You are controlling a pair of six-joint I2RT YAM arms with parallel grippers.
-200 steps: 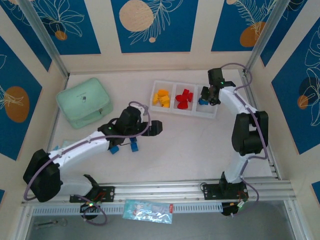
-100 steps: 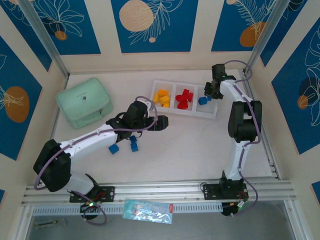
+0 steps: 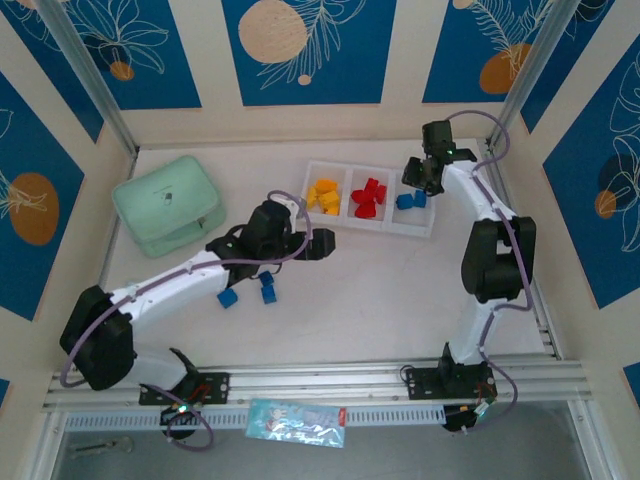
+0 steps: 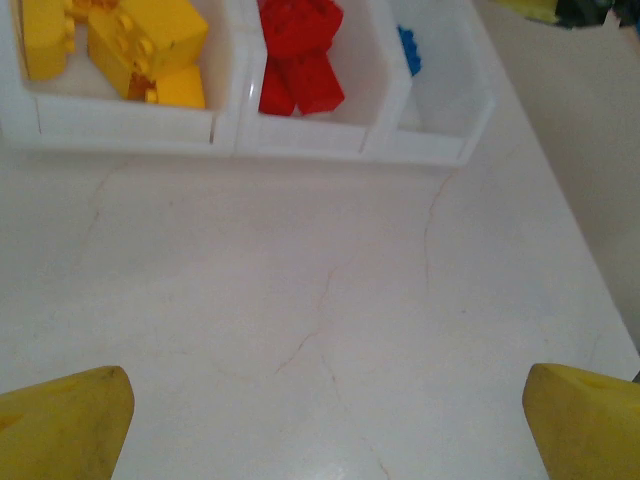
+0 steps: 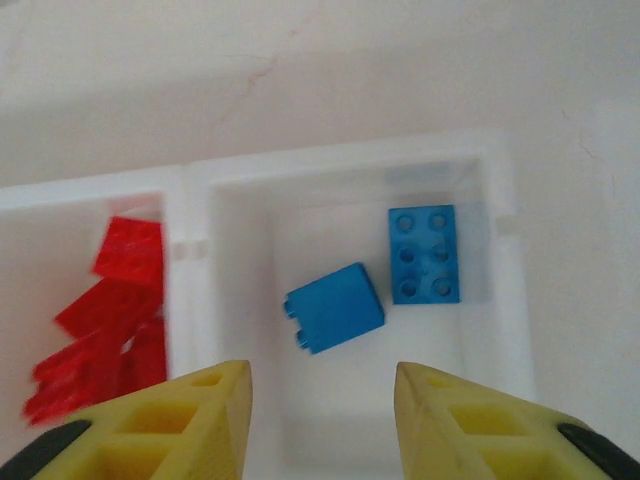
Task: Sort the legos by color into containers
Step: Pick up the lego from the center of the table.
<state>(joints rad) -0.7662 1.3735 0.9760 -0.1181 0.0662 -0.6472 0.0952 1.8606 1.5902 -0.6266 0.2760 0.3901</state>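
Since a second back the right gripper (image 5: 322, 385) has let go and backed up; it hangs released, empty, over the end compartment (image 5: 250, 260) where two blue bricks (image 5: 334, 307) lie. Left gripper (image 4: 325, 400) gapes empty too. I'd lift straight up, clear of the tray wall (image 5: 340, 160).

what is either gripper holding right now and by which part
Nothing is held: right gripper open above the blue legos, left gripper open over the table.
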